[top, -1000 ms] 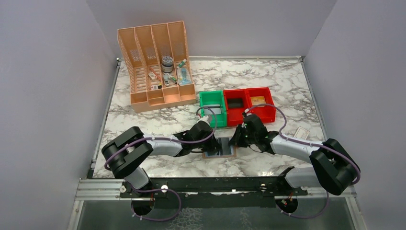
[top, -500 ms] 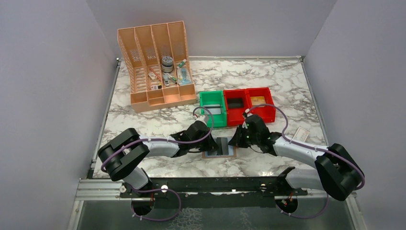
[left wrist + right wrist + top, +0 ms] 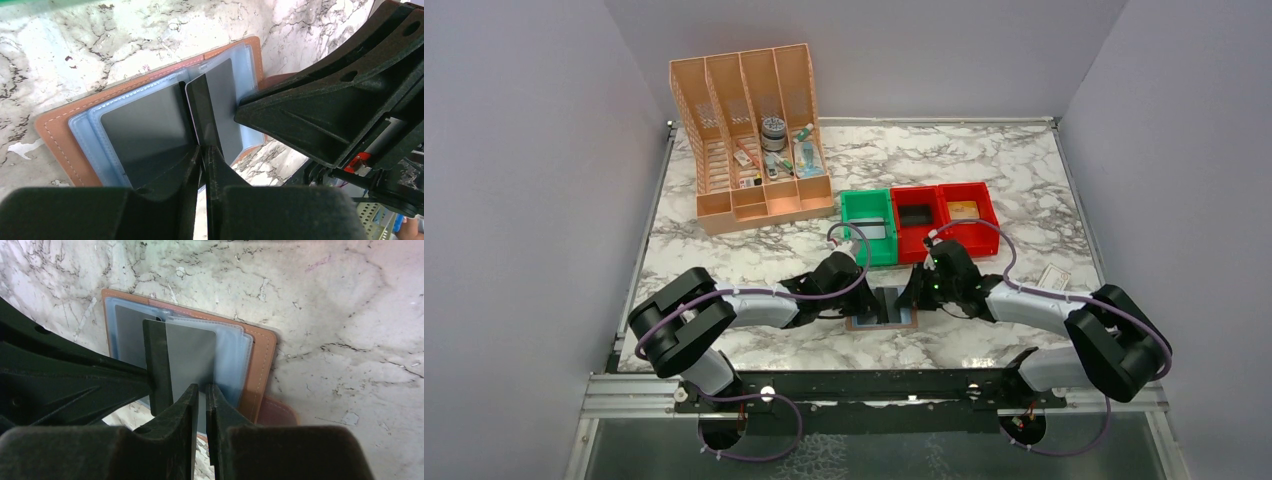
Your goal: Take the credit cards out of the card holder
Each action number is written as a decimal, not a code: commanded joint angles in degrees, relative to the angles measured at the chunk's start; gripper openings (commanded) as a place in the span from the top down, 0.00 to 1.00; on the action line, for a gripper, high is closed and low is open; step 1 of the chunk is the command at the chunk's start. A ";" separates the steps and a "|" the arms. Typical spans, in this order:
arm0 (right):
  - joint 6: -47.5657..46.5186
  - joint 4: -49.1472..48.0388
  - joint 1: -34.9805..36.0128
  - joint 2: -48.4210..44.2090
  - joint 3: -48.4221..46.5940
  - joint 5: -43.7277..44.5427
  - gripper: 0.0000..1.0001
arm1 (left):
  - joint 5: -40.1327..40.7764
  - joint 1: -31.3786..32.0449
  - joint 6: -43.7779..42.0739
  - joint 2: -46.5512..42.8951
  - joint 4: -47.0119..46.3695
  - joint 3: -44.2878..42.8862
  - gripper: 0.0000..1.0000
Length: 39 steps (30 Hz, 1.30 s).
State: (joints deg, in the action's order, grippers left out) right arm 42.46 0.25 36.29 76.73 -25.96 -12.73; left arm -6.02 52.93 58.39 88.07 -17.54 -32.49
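The brown card holder [image 3: 902, 321] lies open on the marble between my two grippers, its blue-grey pockets facing up [image 3: 55, 140] [image 3: 260, 360]. My left gripper [image 3: 204, 150] is just opening at a dark grey credit card [image 3: 200, 107] that stands tilted up out of the middle pocket. The right wrist view shows that card's [image 3: 190, 357] flat face and dark stripe. A second dark card [image 3: 145, 130] sits in the left pocket. My right gripper [image 3: 201, 389] is shut, its tips at the holder's right half [image 3: 237, 110]. From above, the left gripper [image 3: 867, 295] and right gripper [image 3: 908, 295] flank the holder.
A green bin [image 3: 867, 225] and two red bins [image 3: 919, 222] [image 3: 969, 215] stand just beyond the holder. An orange file rack [image 3: 749, 140] with small items is at the back left. A small white box [image 3: 1052, 276] lies at the right. The holder's snap tab [image 3: 277, 412] sticks out.
The right gripper has edged slightly left, closer over the holder. The left gripper has shifted a little left and stays at the holder's left side.
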 commanded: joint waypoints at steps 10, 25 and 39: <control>0.43 0.83 -0.10 2.35 4.13 4.58 0.87 | -4.30 -1.15 5.14 3.03 -8.07 0.29 0.76; 0.52 0.79 -0.16 3.08 3.84 5.26 0.87 | -2.20 -1.38 6.84 1.17 -9.71 4.23 0.94; 0.99 -0.43 -0.17 -4.92 3.42 6.81 0.77 | 1.01 -2.24 6.56 -7.28 -7.59 10.21 1.00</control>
State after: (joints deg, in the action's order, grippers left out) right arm 44.64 -3.64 36.29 74.70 -23.55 -11.14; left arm -7.77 51.05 65.89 84.38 -27.66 -24.47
